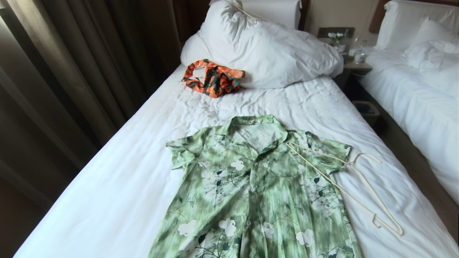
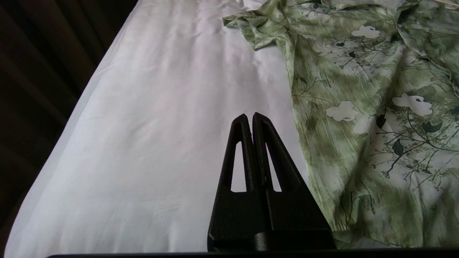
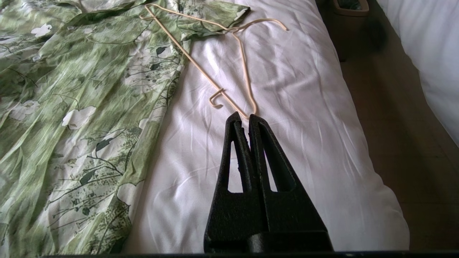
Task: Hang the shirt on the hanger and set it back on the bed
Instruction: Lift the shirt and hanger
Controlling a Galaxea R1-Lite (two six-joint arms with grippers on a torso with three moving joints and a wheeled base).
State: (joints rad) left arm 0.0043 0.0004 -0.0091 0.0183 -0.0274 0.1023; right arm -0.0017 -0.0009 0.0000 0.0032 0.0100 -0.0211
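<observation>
The green flowered shirt [image 1: 258, 190] lies flat and face up on the bed [image 1: 118, 172], collar toward the pillows. The cream wire hanger [image 1: 344, 182] rests partly on the shirt's right shoulder and sleeve, its hook on the sheet to the right. Neither arm shows in the head view. My left gripper [image 2: 250, 116] hovers shut and empty over bare sheet beside the shirt [image 2: 362, 107]. My right gripper [image 3: 243, 116] is shut and empty above the sheet, just short of the near corner of the hanger [image 3: 200, 68], with the shirt [image 3: 79, 107] off to one side.
An orange-and-dark-green garment [image 1: 212, 77] lies by the big white pillow [image 1: 265, 50], and another hanger [image 1: 251, 13] is on top of that pillow. Dark curtains [image 1: 71, 71] line the left. A nightstand [image 1: 353, 57], a bin [image 1: 365, 109] and a second bed [image 1: 419, 89] stand on the right.
</observation>
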